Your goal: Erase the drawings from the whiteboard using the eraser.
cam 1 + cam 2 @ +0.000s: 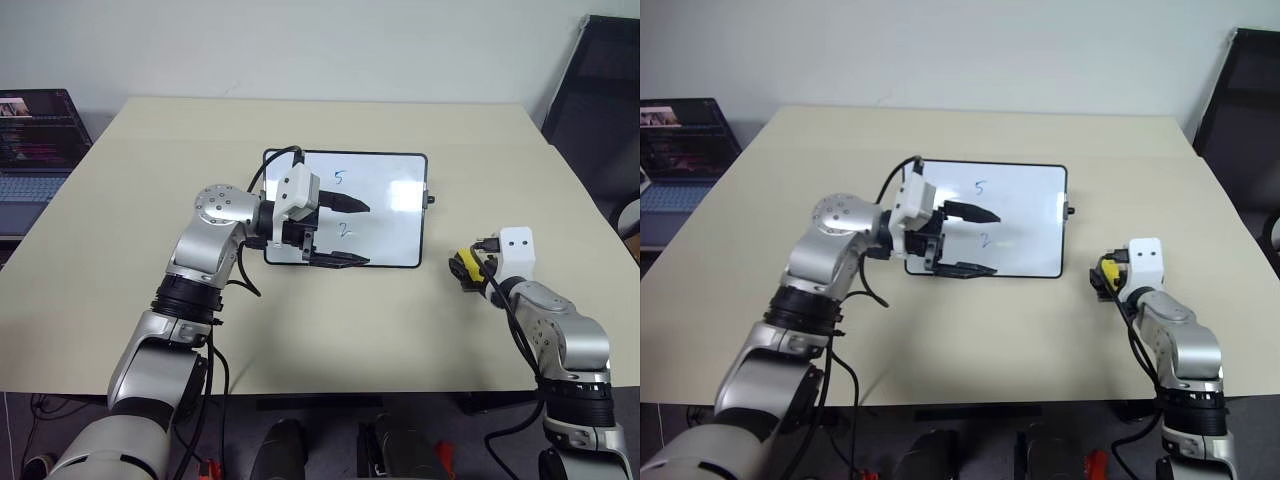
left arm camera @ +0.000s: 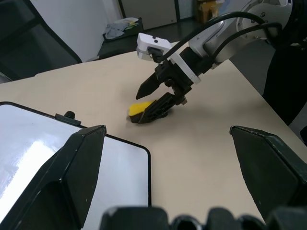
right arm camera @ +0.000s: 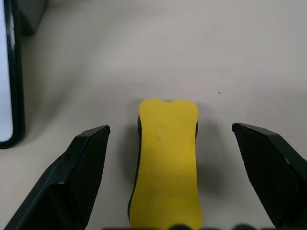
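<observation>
Pickup step: right hand (image 3: 170,182) gapes wide around the small yellow block eraser (image 3: 167,163) on the beige surface (image 1: 330,330), at 3 o'clock of the glossy white whiteboard (image 1: 390,215); next it needs to clamp down. Left hand (image 1: 335,232) hovers open over the board.

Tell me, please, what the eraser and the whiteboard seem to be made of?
The eraser: probably foam or soft plastic; its yellow top looks matte and slightly grainy, with rounded edges, over a dark underside, perhaps felt. The whiteboard: a smooth, glossy white surface, since it reflects light; the thin black frame looks like plastic.
</observation>
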`<state>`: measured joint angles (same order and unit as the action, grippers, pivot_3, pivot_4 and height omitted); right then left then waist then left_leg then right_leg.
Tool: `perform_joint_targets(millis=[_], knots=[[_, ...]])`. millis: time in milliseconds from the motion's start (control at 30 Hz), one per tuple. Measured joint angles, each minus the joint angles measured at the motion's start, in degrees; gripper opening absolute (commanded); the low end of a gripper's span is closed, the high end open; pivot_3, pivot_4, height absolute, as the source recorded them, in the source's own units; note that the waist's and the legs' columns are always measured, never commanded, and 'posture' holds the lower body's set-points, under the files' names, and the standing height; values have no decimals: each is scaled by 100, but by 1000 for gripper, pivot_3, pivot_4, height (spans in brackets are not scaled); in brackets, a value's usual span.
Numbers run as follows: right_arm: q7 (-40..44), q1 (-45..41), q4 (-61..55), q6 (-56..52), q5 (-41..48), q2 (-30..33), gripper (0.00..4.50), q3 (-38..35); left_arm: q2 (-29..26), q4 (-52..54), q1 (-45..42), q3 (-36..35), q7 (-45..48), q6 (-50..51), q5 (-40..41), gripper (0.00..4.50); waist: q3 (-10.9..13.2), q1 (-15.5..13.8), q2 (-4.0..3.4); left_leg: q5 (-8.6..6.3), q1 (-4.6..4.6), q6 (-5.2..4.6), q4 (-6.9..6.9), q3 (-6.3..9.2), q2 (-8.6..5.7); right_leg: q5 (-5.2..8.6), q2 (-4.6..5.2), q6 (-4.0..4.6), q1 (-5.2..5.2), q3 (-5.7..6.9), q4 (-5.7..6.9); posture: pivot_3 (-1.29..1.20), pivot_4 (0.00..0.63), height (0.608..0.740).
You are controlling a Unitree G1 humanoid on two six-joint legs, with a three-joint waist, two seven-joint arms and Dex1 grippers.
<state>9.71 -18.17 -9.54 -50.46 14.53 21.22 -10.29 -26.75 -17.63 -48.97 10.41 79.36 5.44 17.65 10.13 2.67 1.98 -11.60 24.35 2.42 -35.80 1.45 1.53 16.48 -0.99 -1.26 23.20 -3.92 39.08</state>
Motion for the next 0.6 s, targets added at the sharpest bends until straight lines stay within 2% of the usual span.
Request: perform_joint_targets(millis=[33,233,300,467,600], knots=[[0,0,16,1,-2,0,3905,8,0,0,0,0,-2,-6,-7,4500,0,0,0,0,0,0,0,0,0,0,0,0,0,0,0,0,150,740],[-12,17,77,16,-33,-8,1743,21,-21,1,118,-6,-62,-46,-26,4500,0,1,0,0,0,0,-2,0,1,-2,0,3,0,0,2,0,150,740],[-14,17,79,40,-45,-13,1145,26,-47,1,154,-6,-115,-43,-29,4500,0,0,0,0,0,0,-5,2,1,-2,0,4,0,1,3,0,150,740],[-19,16,79,82,-49,-62,1107,27,-123,82,192,-47,-383,172,-102,4500,0,4,0,0,0,0,-8,0,1,-4,0,1,0,-1,6,0,150,740],[-11,91,-35,83,-45,-66,1107,31,-388,588,637,-92,-755,584,-202,4500,-2,25,-3,0,-1,0,-7,2,8,-5,1,3,0,-2,9,0,150,740]])
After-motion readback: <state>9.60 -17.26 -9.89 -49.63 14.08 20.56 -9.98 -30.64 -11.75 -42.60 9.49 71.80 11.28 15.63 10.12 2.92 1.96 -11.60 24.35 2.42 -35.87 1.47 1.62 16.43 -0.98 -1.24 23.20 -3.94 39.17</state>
